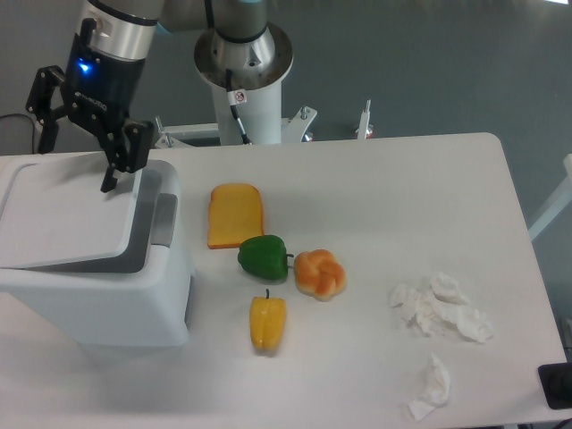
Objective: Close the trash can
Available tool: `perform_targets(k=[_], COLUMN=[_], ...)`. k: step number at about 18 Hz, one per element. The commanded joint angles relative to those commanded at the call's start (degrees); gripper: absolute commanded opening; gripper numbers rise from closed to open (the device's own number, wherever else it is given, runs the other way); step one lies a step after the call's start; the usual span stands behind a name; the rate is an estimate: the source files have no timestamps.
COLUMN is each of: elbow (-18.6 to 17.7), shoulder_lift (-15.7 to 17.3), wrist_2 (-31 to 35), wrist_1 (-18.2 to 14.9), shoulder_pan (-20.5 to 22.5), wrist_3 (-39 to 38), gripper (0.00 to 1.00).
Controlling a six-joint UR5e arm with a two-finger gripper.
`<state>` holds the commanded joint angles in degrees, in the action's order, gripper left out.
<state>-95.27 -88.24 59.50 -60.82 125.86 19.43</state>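
Note:
The trash can [98, 304] is a large white boxy bin at the left of the table. Its flat white lid [67, 214] lies low and nearly level on top. A grey strip [161, 223] shows along the lid's right edge. My gripper [76, 168] is open and empty. It hangs over the far edge of the lid, and its right fingertip [110, 183] is close to the lid's far right corner. I cannot tell whether it touches the lid.
Right of the bin lie a yellow-orange bread slice [236, 214], a green pepper [264, 256], a bun [320, 273] and a yellow pepper [267, 323]. Crumpled tissues [442, 307] lie at the right front. The robot base [243, 63] stands behind the table.

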Motion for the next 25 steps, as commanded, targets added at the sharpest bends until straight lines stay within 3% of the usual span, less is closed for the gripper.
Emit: perform_targets(k=[10, 25], elbow=[-0.1, 0.7], shoulder_lift=[-0.4, -3.7], wrist_2=[-0.1, -0.4], wrist_1=[0.0, 0.3], shoulder_pan=[0.4, 1.0], wrist_3=[-1.2, -1.2], gripper=[1.0, 1.0])
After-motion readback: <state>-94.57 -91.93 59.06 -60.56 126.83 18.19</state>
